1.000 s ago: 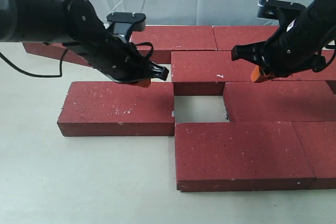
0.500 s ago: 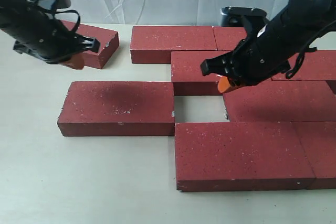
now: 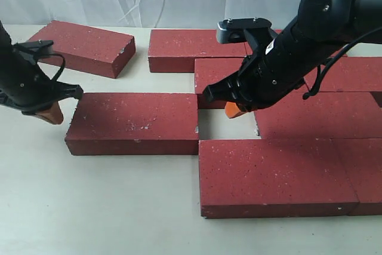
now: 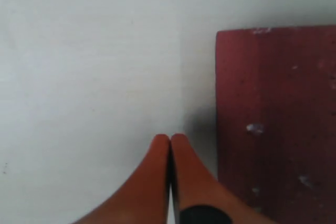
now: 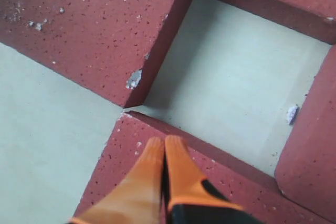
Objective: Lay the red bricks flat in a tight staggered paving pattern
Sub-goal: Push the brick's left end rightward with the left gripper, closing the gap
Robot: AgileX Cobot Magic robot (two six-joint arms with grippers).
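Red bricks (image 3: 280, 171): packed toward worktop's (image 3: 107, 207) right edge; loose brick (image 3: 134, 120) mid-left. Left gripper (image 3: 52, 114) clenched, empty, at its end. Right gripper (image 3: 233, 110) clenched over gap (image 3: 225, 126). I should push low, squarely.

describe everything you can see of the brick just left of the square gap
The brick is dark red, rectangular and thick, rough with white flecks and a pale chip at its corner by the gap. It lies flat on the pale table, long side across the exterior view. Its right end borders the gap; its near right corner meets the front brick. The shut left tool sits just off its left end; contact unclear.
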